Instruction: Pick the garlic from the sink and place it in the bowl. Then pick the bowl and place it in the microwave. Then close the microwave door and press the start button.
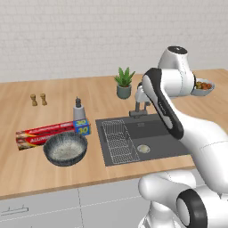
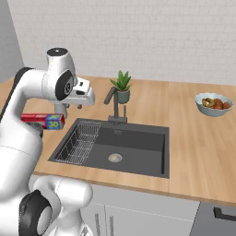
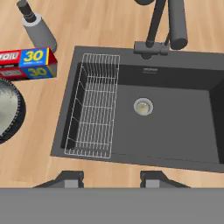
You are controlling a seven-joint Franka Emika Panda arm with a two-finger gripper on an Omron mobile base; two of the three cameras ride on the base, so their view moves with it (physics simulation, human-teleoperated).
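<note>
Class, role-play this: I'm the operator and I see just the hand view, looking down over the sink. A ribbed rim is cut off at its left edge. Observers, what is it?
Observer: It's a whole bowl, dark and ribbed outside, speckled inside. It sits on the counter left of the sink, in front of the foil box.
Operator: What's behind the faucet?
Observer: A potted plant stands just behind the faucet.
Operator: Anything right of the sink?
Observer: A smaller pale bowl of food, on the counter well apart from the sink.
</note>
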